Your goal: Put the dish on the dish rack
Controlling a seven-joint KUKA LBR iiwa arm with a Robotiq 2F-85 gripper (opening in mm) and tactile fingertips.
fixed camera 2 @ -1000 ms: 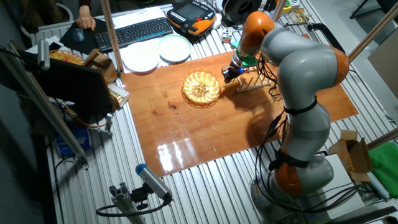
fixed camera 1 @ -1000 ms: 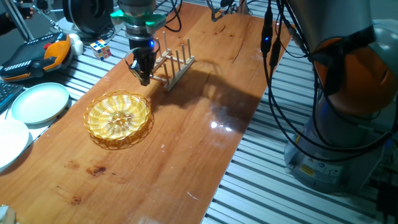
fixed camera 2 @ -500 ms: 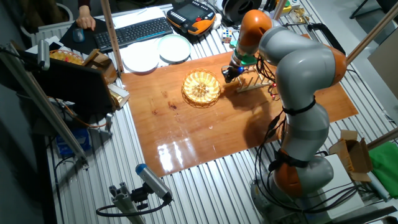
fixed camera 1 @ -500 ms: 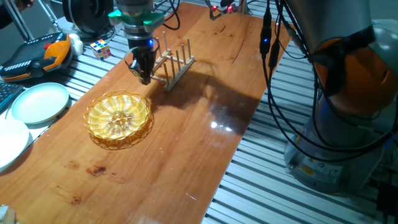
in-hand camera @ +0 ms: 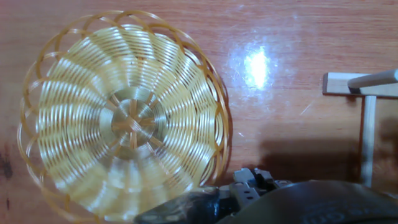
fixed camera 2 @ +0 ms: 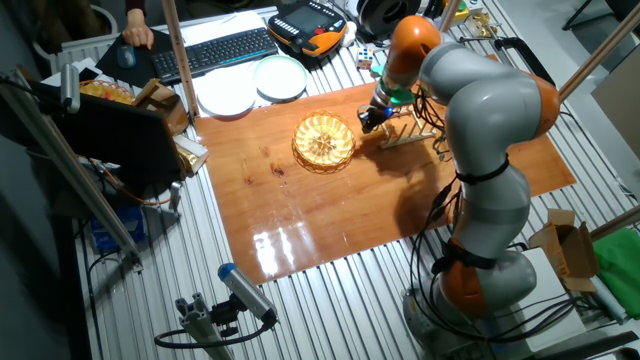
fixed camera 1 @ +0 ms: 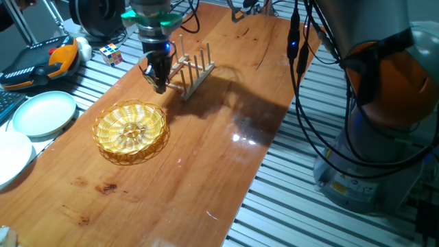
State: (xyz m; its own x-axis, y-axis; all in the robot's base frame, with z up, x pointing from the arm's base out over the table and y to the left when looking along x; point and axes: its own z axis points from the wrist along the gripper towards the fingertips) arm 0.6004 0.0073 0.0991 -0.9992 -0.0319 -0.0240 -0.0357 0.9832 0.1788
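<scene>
The golden-yellow woven dish [fixed camera 1: 130, 130] lies flat on the wooden table, left of centre; it also shows in the other fixed view [fixed camera 2: 323, 141] and fills the left of the hand view [in-hand camera: 124, 118]. The small wooden dish rack [fixed camera 1: 195, 68] with upright pegs stands behind it, also seen in the other fixed view [fixed camera 2: 410, 130] and at the right edge of the hand view [in-hand camera: 364, 93]. My gripper [fixed camera 1: 159, 88] hangs between dish and rack, a hand's width above the table, by the dish's far rim. Its fingers look shut and empty. It also shows in the other fixed view [fixed camera 2: 366, 124].
Two pale plates [fixed camera 1: 44, 113] [fixed camera 1: 10, 158] lie on the slatted bench left of the table. A Rubik's cube [fixed camera 1: 112, 53] and an orange-black pendant [fixed camera 1: 34, 65] sit at the back left. A keyboard [fixed camera 2: 215, 50] lies beyond. Cables hang at the right.
</scene>
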